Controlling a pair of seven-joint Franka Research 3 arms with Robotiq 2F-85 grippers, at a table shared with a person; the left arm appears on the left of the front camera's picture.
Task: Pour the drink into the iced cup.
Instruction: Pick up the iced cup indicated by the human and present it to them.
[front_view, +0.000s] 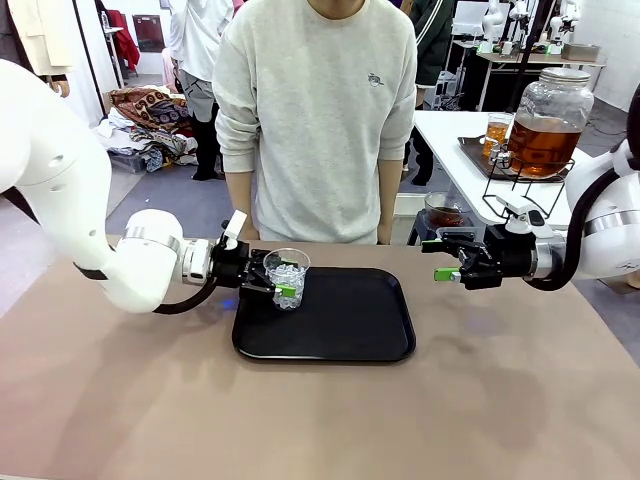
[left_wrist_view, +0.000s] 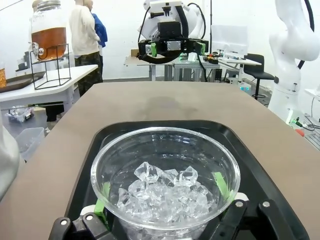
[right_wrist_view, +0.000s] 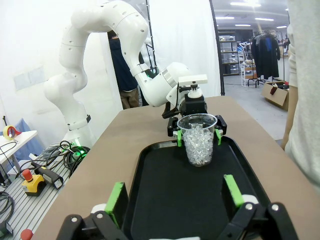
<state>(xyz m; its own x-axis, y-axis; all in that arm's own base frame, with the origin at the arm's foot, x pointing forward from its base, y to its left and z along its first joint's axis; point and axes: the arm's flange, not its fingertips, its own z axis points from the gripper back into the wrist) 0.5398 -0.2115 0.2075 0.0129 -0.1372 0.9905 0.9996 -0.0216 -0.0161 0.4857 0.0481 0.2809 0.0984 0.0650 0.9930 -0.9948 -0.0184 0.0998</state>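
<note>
From the front, your left tool (front_view: 279, 277) comes in from the left with one finger on each side of the cup (front_view: 288, 268). The cup stands upright near the far left corner of the black tray (front_view: 340, 325). The tray lies flat on the desk (front_view: 150, 400), in front of the person (front_view: 315, 110) standing at the far edge. Your right tool (front_view: 441, 260) hangs above the desk just off the tray's far right corner, fingers spread and gripping nothing. The drink (front_view: 545, 145) is in a glass jar (front_view: 565, 76) on a wire stand on the white side table (front_view: 450, 135), behind your right arm and well apart from the cup.

In the left wrist view, you look down into the cup (left_wrist_view: 165, 150), which holds a heap of clear ice (left_wrist_view: 165, 192). A green pad sits at its wall on either side (so close that you cannot tell whether they press it or only flank it). The right tool (left_wrist_view: 174, 48) faces you from across the desk, and the jar of drink (left_wrist_view: 48, 42) stands far left.

In the right wrist view, your right tool (right_wrist_view: 174, 195) is spread wide over the tray (right_wrist_view: 165, 200) with nothing between its fingers. Beyond it, the cup (right_wrist_view: 198, 142) stands between the left tool's pads (right_wrist_view: 178, 138).
</note>
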